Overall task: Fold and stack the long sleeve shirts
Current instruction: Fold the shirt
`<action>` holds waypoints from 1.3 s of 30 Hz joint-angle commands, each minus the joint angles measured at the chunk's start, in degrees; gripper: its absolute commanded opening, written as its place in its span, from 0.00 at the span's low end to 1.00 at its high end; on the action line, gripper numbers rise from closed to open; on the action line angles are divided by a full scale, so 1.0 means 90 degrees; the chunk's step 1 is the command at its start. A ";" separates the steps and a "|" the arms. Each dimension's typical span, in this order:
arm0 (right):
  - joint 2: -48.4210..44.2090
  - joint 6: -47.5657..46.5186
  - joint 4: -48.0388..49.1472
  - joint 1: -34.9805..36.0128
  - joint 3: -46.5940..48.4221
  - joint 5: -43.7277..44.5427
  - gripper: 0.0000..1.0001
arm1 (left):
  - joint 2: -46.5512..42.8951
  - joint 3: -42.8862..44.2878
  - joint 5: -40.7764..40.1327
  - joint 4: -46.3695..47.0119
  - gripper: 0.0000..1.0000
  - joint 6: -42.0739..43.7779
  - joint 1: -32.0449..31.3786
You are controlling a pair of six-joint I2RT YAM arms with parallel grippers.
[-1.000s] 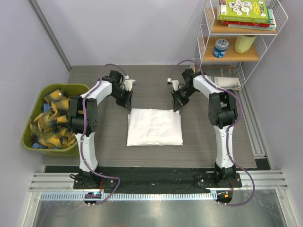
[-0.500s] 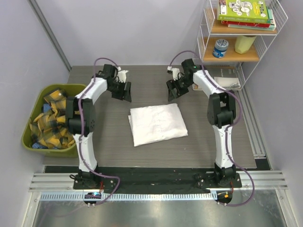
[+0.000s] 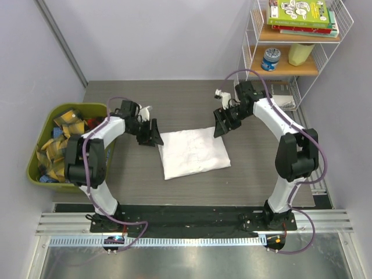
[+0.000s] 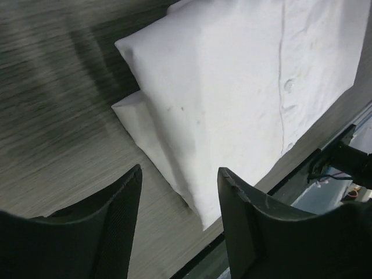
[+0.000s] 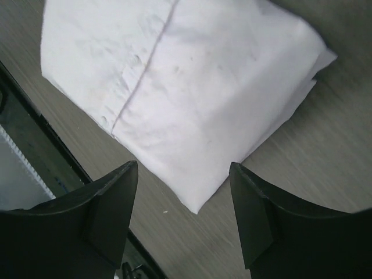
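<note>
One folded long sleeve shirt (image 3: 192, 152), plain white, lies slightly skewed in the middle of the table. My left gripper (image 3: 152, 135) hovers open at its far left corner. In the left wrist view the shirt (image 4: 244, 75) fills the upper right, and one layered corner reaches between the open left gripper (image 4: 180, 197) fingers without being pinched. My right gripper (image 3: 220, 124) is open at the far right corner. From the right wrist, the shirt (image 5: 186, 81) ends in a corner pointing into the gap of the right gripper (image 5: 183, 203).
A green bin (image 3: 40, 177) holding yellow-and-black plaid cloths (image 3: 64, 145) stands off the table's left edge. A wire shelf (image 3: 290, 58) with books and a can is at the back right, white papers (image 3: 279, 102) beneath it. A black rail (image 3: 192, 215) borders the near edge.
Both grippers were shut at the shirt's far corners; they opened, pulled back, and now hover higher near those corners. The shirt has rotated slightly and shifted.
</note>
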 commanded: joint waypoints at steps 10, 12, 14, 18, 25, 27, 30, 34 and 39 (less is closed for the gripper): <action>0.0581 0.0452 0.0656 -0.0659 -0.0980 -0.0693 0.63 | 0.2057 0.1043 0.1082 0.1727 0.22 -0.0958 0.0020; 0.0699 0.0511 0.0793 -0.0698 -0.0882 -0.0693 0.62 | 0.2214 0.1395 0.1043 0.1776 0.17 -0.0919 0.0059; 0.0845 0.0608 0.0832 -0.0718 -0.0658 -0.0664 0.61 | 0.2361 0.1716 0.1042 0.1699 0.16 -0.0919 0.0157; 0.0807 0.0755 0.0852 -0.0796 -0.0384 -0.0596 0.56 | 0.1992 0.1758 0.1023 0.1552 0.31 -0.0802 0.0255; -0.0812 0.2128 0.1561 -0.0748 -0.1589 -0.2308 0.65 | -0.0439 0.0343 0.1293 0.1952 0.69 -0.0841 0.0245; -0.1329 0.3442 0.2897 -0.0456 -0.2236 -0.2635 0.71 | -0.0878 -0.0058 0.1578 0.1748 0.73 -0.0890 0.0090; -0.1420 0.4395 0.4521 0.0354 -0.3136 -0.2783 0.75 | -0.1046 -0.0721 0.2038 0.1882 0.76 -0.1386 -0.0505; -0.0622 0.5896 0.6053 0.1263 -0.3594 -0.2939 0.74 | -0.0833 -0.1601 0.2439 0.3597 0.75 -0.2587 -0.1364; 0.0356 0.6526 0.7511 0.1314 -0.4113 -0.3066 0.72 | -0.0218 -0.2061 0.2459 0.4588 0.75 -0.3087 -0.1435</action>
